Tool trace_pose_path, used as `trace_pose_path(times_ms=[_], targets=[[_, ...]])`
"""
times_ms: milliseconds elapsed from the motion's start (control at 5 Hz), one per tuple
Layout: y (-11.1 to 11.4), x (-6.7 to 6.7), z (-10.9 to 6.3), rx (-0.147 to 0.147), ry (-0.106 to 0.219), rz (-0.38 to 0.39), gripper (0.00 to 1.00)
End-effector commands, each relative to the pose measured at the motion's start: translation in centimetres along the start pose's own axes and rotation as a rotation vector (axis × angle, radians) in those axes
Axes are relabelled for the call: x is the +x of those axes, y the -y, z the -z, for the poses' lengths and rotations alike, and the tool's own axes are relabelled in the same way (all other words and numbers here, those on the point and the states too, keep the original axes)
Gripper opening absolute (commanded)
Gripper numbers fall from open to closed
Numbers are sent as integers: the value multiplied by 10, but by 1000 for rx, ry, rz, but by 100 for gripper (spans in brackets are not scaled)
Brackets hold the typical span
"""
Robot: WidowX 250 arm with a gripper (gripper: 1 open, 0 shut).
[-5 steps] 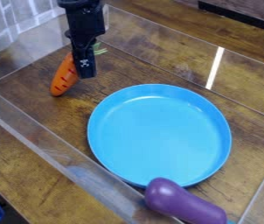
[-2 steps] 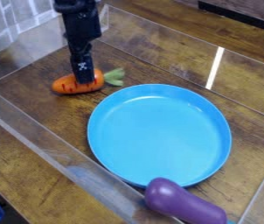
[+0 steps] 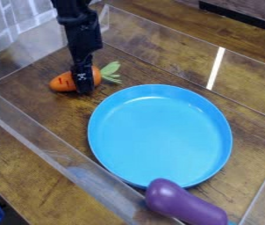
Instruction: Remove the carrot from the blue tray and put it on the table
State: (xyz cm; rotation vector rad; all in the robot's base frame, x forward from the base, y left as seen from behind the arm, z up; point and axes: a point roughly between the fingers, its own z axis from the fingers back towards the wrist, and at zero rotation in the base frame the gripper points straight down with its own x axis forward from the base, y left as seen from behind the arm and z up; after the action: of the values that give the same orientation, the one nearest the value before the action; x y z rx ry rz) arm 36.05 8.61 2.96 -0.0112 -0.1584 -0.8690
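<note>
The carrot [image 3: 74,81] is lying on the table [image 3: 159,48] just left of the tray [image 3: 159,134], long axis running left-right, leafy end toward the tray, while the gripper [image 3: 84,82] is standing over its middle, fingers spread, released.

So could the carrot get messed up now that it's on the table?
Maybe. The fingers are open but right down around the carrot, so lifting away could nudge or roll it. It also lies close to the blue tray rim, so a bump might push it against the tray on the table.
</note>
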Motion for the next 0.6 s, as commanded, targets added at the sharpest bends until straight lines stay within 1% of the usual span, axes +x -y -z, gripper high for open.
trace_pose_path(times_ms=[0, 400], targets=[[-16, -1, -14, 65, 19, -49, 100], [-22, 2, -6, 81, 8, -129, 100]])
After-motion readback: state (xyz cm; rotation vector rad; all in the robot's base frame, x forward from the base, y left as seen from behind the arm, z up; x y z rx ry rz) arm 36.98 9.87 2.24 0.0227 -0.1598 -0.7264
